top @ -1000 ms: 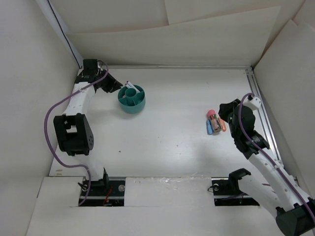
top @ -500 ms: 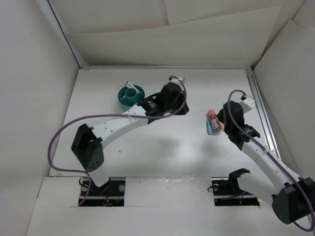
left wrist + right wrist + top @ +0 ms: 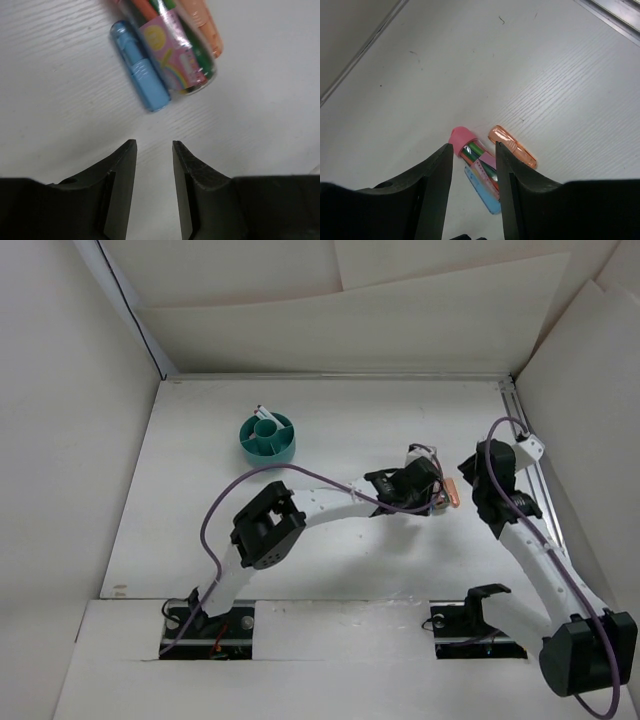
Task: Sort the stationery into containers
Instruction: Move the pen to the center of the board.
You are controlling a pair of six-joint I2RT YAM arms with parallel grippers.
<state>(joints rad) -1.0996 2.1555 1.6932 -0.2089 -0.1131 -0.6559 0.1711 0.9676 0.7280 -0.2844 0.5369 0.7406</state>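
White panels walled in a pale desk (image 3: 330, 530) on three sides. Only the top view showed the teal organiser (image 3: 267, 436), which stood near the far left corner with a thin white pen (image 3: 261, 412) leaning at its far rim, well apart from both arms. That view also showed the left arm reaching low across the desk to the right side, its purple cable (image 3: 215, 515) looping behind it, and the right arm bent upright beside the metal rail (image 3: 530, 470). There the left arm's wrist hid most of the loose stationery, leaving only the orange stick (image 3: 452, 492) plain.

The wrist views showed what the top view hid. From the left wrist, a blue stick (image 3: 140, 75), a clear pink-labelled tube (image 3: 172, 55) of coloured pieces and the orange stick lay side by side, touching, just beyond the fingertips. The left tool (image 3: 153, 165) hung close above the desk with its fingers a narrow gap apart and nothing between them; the blue stick's near end lay closest to that gap.

From the right wrist, the same three items appeared small below, the tube's pink cap framed between the fingers. The right tool (image 3: 473, 165) pointed down at them from higher up, its fingers spread and empty.
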